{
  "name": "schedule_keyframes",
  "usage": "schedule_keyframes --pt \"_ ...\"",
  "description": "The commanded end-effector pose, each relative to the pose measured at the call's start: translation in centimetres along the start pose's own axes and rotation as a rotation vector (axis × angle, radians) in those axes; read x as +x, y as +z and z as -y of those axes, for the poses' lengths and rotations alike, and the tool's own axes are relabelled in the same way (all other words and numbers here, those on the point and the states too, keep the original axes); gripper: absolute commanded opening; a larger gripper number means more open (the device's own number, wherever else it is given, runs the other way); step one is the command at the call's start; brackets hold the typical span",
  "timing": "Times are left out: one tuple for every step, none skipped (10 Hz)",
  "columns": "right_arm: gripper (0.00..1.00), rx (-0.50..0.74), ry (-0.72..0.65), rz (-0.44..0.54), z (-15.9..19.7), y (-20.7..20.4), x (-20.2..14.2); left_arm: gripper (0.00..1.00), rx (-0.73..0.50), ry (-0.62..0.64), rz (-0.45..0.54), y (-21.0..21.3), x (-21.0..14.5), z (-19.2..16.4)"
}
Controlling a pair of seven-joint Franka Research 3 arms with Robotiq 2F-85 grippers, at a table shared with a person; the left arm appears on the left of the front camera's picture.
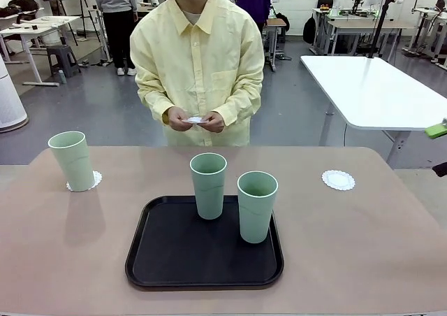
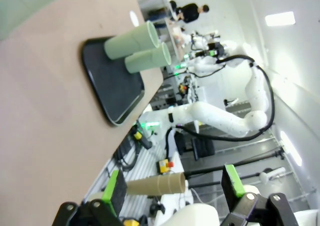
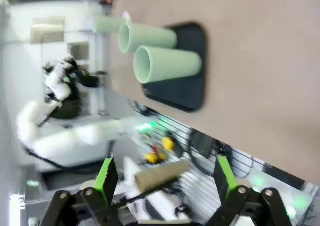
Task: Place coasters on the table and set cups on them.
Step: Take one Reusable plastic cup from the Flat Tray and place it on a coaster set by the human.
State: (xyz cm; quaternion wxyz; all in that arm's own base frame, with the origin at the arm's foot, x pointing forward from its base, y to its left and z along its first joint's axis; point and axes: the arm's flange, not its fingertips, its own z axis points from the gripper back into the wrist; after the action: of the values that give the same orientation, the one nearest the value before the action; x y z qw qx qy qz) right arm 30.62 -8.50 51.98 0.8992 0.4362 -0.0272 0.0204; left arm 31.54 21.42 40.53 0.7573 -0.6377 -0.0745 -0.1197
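Left gripper [image 2: 172,183] and right gripper [image 3: 165,173] both hang spread wide and empty; the two cups [image 1: 208,185] on the tray [image 1: 174,260] at centre frame look light, stiff, slick, so I'd pinch mid-wall, gently.

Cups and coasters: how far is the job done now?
Done: one cup stands on a coaster at the left; a second coaster lies bare at the right. In hand: the person's hands hold a small white piece, likely another coaster. Left: two cups stand on the black tray.
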Motion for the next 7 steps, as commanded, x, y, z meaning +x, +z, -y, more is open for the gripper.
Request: schedule_keyframes --pt "1.0 -0.22 0.303 -0.061 -3.5 -1.1 3.7 1.0 -0.002 0.001 0.006 0.2 -0.1 0.2" --pt "1.0 -0.242 0.403 -0.113 -4.7 -2.0 4.4 1.0 -0.002 0.001 0.006 0.2 -0.1 0.2" --pt "1.0 -0.268 0.542 -0.13 -6.9 -4.4 5.2 1.0 -0.002 0.001 0.006 0.2 -0.1 0.2" --pt "1.0 -0.33 0.647 -0.181 -8.3 -7.1 5.5 1.0 -0.002 0.001 0.006 0.2 -0.1 0.2" --pt "1.0 -0.428 0.727 -0.218 -9.4 -10.0 5.6 1.0 -0.002 0.001 0.006 0.2 -0.1 0.2" --pt "1.0 -0.539 0.781 -0.252 -10.0 -12.6 5.6 1.0 -0.002 0.001 0.006 0.2 -0.1 0.2" --pt "1.0 -0.629 0.829 -0.282 -10.1 -15.1 5.7 1.0 -0.002 0.001 0.006 0.2 -0.1 0.2"
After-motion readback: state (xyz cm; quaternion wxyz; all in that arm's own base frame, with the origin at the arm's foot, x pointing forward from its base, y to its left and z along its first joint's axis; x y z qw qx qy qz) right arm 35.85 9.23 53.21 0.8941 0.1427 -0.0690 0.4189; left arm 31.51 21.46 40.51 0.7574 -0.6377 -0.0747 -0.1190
